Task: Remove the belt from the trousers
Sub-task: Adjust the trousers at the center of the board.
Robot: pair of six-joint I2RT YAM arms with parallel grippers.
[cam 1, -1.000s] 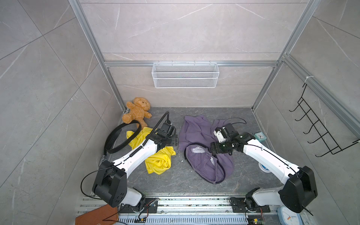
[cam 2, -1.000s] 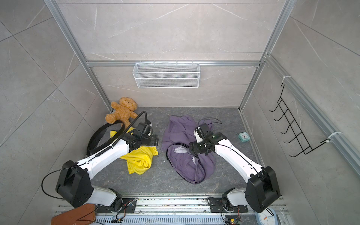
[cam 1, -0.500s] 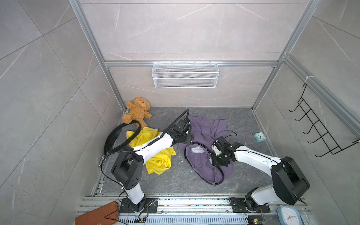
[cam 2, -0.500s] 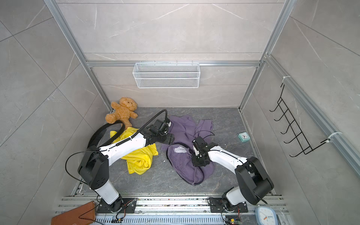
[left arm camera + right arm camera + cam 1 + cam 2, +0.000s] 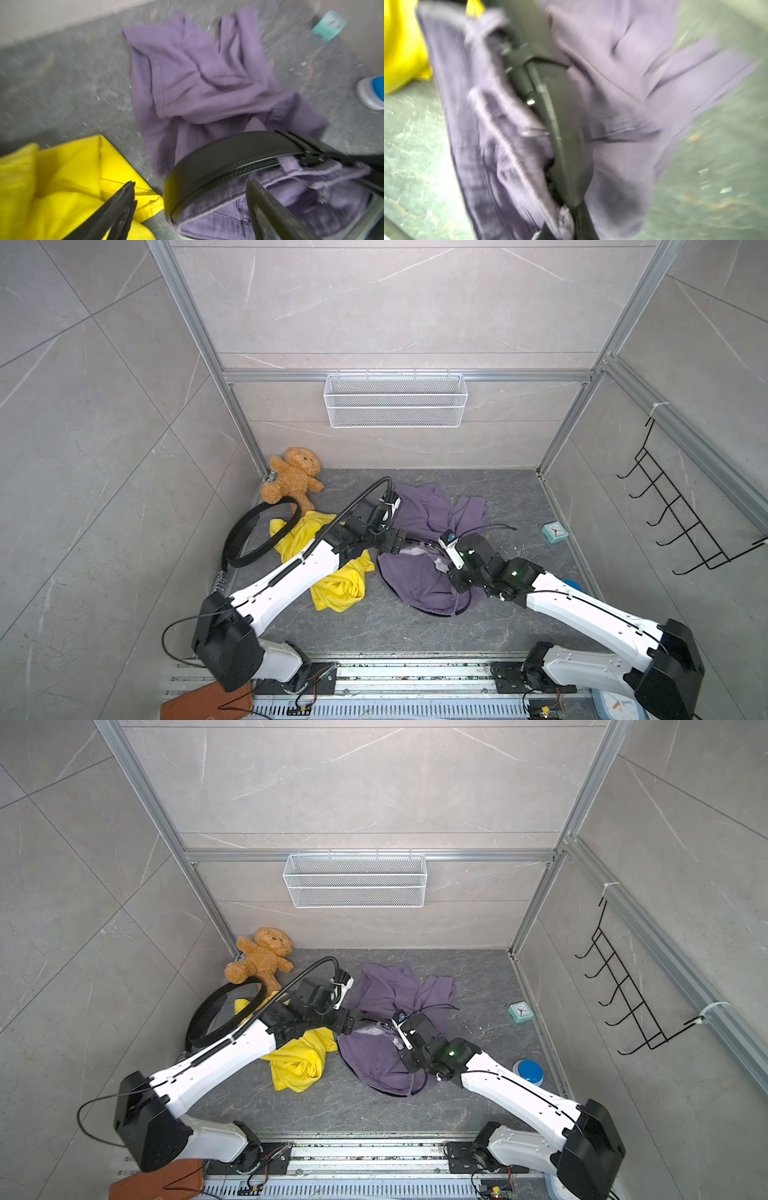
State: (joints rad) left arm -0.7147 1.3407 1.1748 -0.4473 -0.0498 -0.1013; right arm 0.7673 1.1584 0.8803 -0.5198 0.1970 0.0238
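Crumpled purple trousers [image 5: 424, 585] [image 5: 374, 1065] lie in the middle of the floor, with a black belt [image 5: 228, 153] [image 5: 566, 128] threaded round the waistband. My left gripper [image 5: 397, 541] [image 5: 190, 182] is open and hovers at the waistband's left end, one finger over the yellow cloth and the other over the trousers. My right gripper [image 5: 455, 576] [image 5: 577, 224] is raised at the right side of the waistband, shut on the belt with a bit of purple fabric beside it. Both wrist views are blurred.
A yellow cloth [image 5: 332, 572] lies left of the trousers under my left arm. A separate black strap loop [image 5: 249, 539] and a teddy bear [image 5: 293, 479] sit at the left wall. A teal clock [image 5: 555, 531] and a blue button [image 5: 528, 1071] lie at right.
My left arm swung right from the yellow cloth to the waistband, still open. My right gripper closed on the belt and shifted toward the front of the trousers.
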